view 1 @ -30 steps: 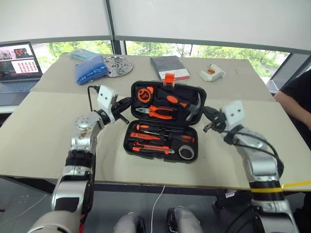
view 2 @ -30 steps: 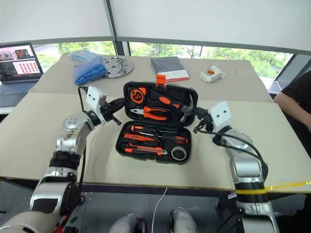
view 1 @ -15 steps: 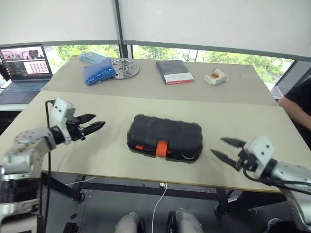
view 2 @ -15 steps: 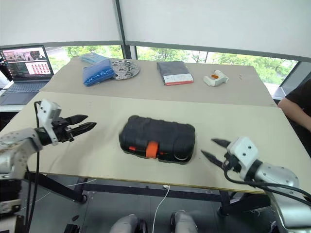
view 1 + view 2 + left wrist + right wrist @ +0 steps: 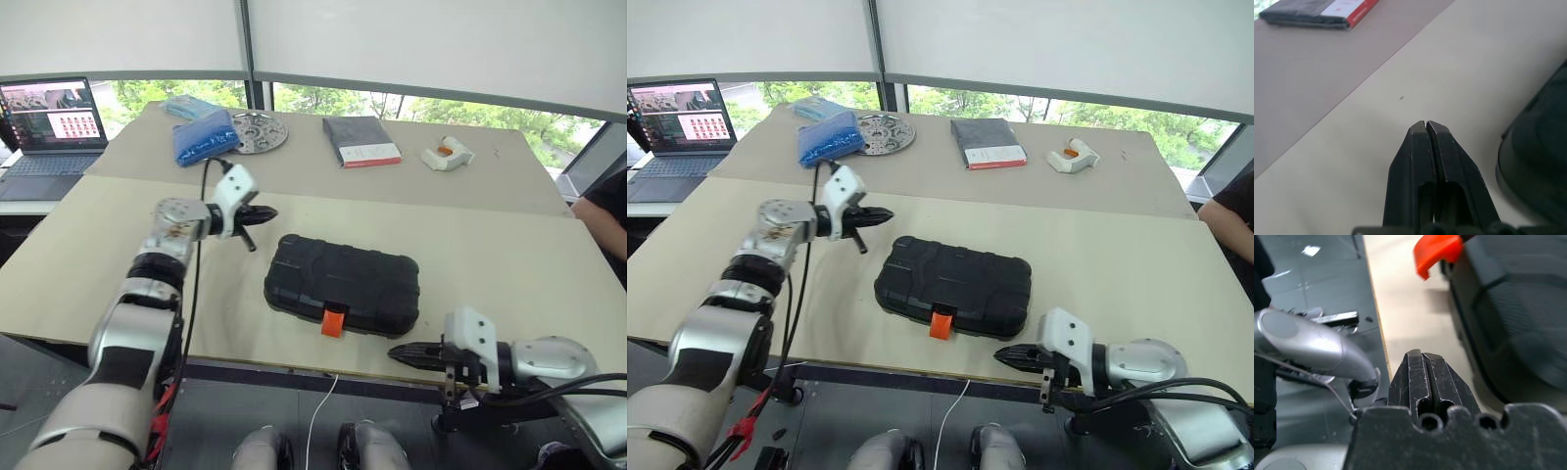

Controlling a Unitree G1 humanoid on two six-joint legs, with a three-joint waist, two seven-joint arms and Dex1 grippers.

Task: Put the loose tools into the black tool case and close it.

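Black tool case (image 5: 342,285) lies shut on the near tabletop (image 5: 509,259), lid down, so whatever is inside is hidden. Its orange latch (image 5: 334,321) hangs off the front edge facing the robot; whether it is snapped home is hard to make out.

Left gripper (image 5: 266,211) hovers just beyond the case's far-left corner, apart from it, jaws pressed closed and empty. In the left wrist view the two fingers (image 5: 1418,161) meet with no gap, and only a dark curved corner of the case shows, cut off by the frame edge.

Right gripper (image 5: 1003,356) sits at the tabletop's near edge, in front of the case's near-right corner and right of the latch, not touching it, jaws closed on nothing. In the right wrist view the case side is blurred and cropped, and the latch is seen only as an orange tab.

Behind the case on the far tabletop section: a dark grey book (image 5: 361,140) with a red-white label, a white-orange object (image 5: 447,155) too small to identify, a round metal plate (image 5: 257,131), a blue bag (image 5: 204,140) with contents unclear. Laptop (image 5: 47,125) far left of the case, partly cropped. A person's dark sleeve (image 5: 609,217) is cut off to the right of the case.
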